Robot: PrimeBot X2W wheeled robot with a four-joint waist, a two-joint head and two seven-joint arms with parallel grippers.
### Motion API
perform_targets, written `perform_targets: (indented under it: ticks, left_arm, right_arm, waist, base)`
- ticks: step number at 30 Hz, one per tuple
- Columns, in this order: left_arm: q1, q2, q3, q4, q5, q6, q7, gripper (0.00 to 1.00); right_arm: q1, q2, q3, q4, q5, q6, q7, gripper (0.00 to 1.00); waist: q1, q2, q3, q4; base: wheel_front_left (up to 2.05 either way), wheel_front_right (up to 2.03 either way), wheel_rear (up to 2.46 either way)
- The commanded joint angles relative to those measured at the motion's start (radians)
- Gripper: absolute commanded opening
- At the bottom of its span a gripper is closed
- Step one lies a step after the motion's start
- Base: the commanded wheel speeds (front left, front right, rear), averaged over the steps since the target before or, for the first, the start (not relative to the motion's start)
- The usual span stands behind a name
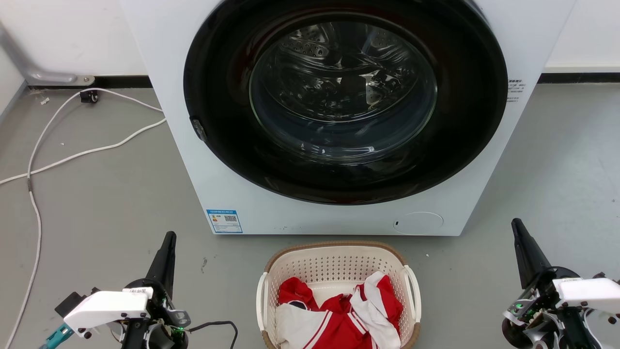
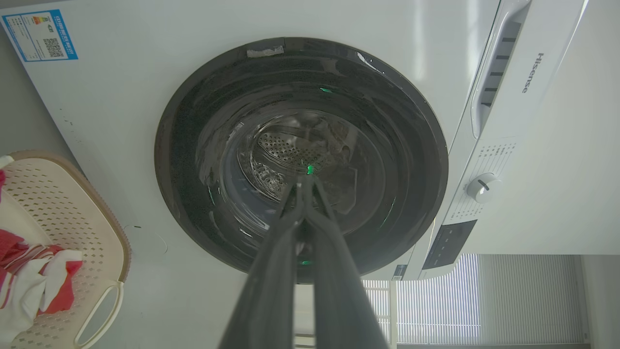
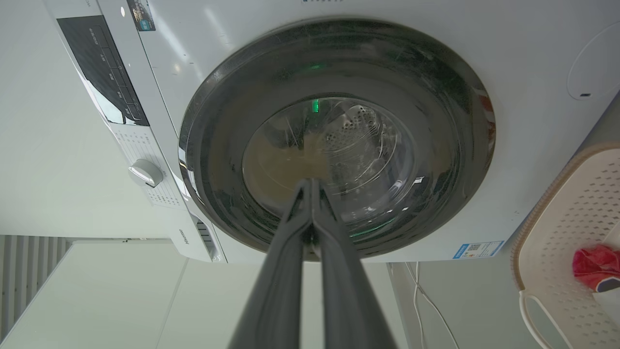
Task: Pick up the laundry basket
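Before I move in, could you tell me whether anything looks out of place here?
Only the white cable trails loose across the floor left of the washing machine. The laundry basket stands upright, clothes inside, nothing spilled.

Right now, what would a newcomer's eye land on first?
The white washing machine with its big dark round door looms at the head view's top. On the grey floor before it sits the cream laundry basket holding red-and-white clothes, with the left gripper and right gripper shut, clear of it on either side.
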Motion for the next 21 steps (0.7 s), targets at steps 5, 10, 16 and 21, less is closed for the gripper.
perform_targets:
  ticks: [5,10,16,21]
  left_arm:
    - [-0.013,0.0,0.004,0.001,0.004,0.0,0.002,0.0]
    - [-0.013,-0.001,0.005,0.001,0.005,0.0,0.002,0.0]
    - [0.004,-0.002,0.0,0.007,0.001,0.0,0.0,1.0]
    - [0.007,-0.003,-0.047,-0.005,0.018,0.0,-0.033,1.0]
  right_arm:
    - [-0.013,0.003,-0.001,0.001,-0.005,0.003,0.002,0.0]
    - [-0.013,0.003,-0.001,0.001,-0.005,0.003,0.002,0.0]
    - [0.004,0.0,0.001,0.007,0.0,0.0,0.0,1.0]
    - [0.025,0.0,0.016,-0.014,-0.017,0.0,-0.028,1.0]
  waist:
    - [0.0,0.0,0.0,0.0]
    - [0.0,0.0,0.0,0.0]
    - [0.0,0.0,0.0,0.0]
    - [0.0,0.0,0.0,0.0]
  base:
    - [0.0,0.0,0.0]
    - [0.0,0.0,0.0]
    - [0.0,0.0,0.0]
    - [0.0,0.0,0.0]
